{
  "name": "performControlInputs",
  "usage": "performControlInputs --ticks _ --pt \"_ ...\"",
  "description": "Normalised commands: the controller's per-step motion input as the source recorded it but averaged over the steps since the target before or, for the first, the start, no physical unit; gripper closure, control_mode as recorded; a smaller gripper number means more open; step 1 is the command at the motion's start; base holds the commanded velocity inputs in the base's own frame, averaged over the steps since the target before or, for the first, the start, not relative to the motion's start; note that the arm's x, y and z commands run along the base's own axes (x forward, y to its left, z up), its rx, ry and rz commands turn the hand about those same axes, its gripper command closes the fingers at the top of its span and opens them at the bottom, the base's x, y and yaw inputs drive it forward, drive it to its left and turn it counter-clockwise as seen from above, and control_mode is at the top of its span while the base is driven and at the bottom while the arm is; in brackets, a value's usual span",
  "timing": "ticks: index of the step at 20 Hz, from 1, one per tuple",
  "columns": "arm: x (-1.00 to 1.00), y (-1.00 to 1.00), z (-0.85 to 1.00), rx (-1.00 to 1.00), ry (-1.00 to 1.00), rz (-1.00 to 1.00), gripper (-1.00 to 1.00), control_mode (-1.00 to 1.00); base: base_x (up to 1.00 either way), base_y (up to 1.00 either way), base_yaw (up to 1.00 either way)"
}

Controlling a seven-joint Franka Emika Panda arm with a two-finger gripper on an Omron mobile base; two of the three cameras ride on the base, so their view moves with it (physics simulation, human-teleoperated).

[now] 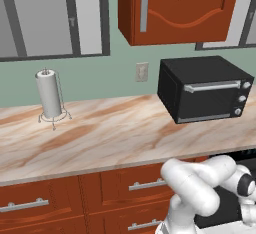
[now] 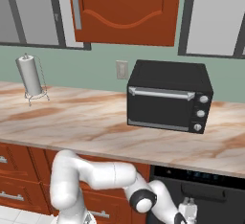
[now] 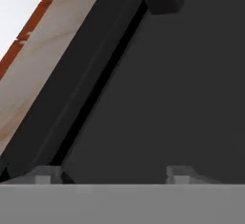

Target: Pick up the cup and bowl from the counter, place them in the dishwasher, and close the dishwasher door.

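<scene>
- Desk: a long beige-and-brown marbled top carrying a black toaster oven at its right and a paper towel roll on a wire stand at its left; reddish-brown drawers with silver bar handles sit below it.
- Dishwasher: a black built-in unit under the desk, below and slightly right of the toaster oven.
- Dishwasher door: its flat black panel lies close before the hand camera, with a dark gap along its edge beside the black frame and the marbled desk edge.
- Tool: low in front of the dishwasher door; the two finger tips stand well apart with nothing between them, so it is released.
- Wall: pale green, with a wooden upper cabinet and an outlet plate above the desk.
</scene>
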Motion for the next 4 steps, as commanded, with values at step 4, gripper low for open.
performControlInputs --ticks 4 --pt "1.00 -0.16 -0.81 -0.01 0.25 0.23 -1.00 -1.00 0.00 0.00 0.00"
